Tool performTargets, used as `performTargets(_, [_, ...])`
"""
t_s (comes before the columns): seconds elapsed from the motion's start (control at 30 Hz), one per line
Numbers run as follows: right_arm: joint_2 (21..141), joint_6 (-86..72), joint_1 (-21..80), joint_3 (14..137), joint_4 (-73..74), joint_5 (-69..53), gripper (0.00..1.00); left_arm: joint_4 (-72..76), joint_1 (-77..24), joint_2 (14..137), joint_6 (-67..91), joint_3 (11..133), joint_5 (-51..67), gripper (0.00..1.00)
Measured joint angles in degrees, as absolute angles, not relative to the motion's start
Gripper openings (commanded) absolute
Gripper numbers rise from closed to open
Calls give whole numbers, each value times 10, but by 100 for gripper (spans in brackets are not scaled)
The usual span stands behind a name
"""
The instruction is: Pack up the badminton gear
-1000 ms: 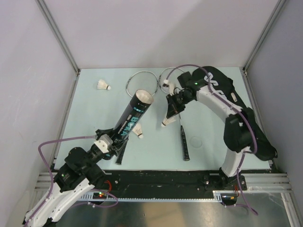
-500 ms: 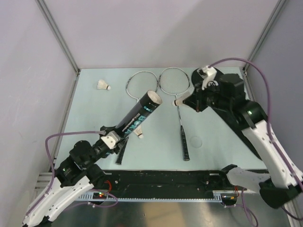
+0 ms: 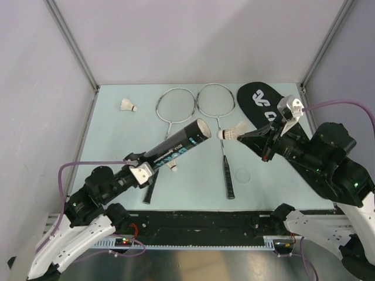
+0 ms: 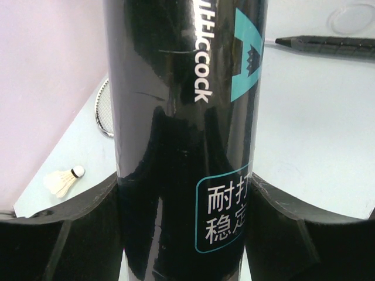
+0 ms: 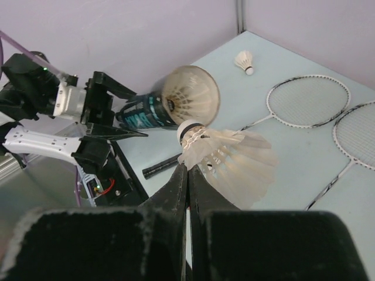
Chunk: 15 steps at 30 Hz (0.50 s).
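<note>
We are pinching the white feather shuttlecock [image 5: 231,167] in the right gripper [image 5: 188,171]. Its fingers are pressed together on the feather stems just behind the cork. We are holding it in the air above the middle of the pale worktop [image 3: 263,175], cork towards the open mouth of the black cylindrical tube [image 3: 176,147], near it but not yet touching.

The left gripper [image 3: 140,167] is clamping the tube's lower end, tilting the mouth up towards the right arm.

To do this well, we are aiming to bring the shuttlecock's axis in line with the tube's, cork first and centred on the rim. We would let go only once the skirt is inside. The thin hold on the feathers could twist or crush them, so we should push gently while the left arm holds the tube steady.

A second shuttlecock [image 3: 171,167] is lying under the tube near the middle of the worktop, and a third shuttlecock [image 3: 128,105] by the far left corner. The two silver-framed rackets [image 3: 174,105] are lying front to back, heads towards the far edge, with the long black racket bag [image 3: 261,100] in the far right corner.
</note>
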<state>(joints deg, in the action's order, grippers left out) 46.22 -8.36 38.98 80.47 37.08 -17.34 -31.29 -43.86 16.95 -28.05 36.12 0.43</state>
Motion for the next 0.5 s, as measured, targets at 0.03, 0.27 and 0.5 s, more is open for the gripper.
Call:
performTargets(0.03, [461, -84, 394, 805, 372, -174, 0, -315, -439, 174, -285, 362, 5, 39])
performTargets(0.27, [464, -83, 433, 805, 379, -174, 0, -337, -439, 210, -313, 362, 20, 39])
performTargets(0.5, [478, -74, 464, 805, 379, -140, 0, -341, -439, 208, -340, 362, 52, 40])
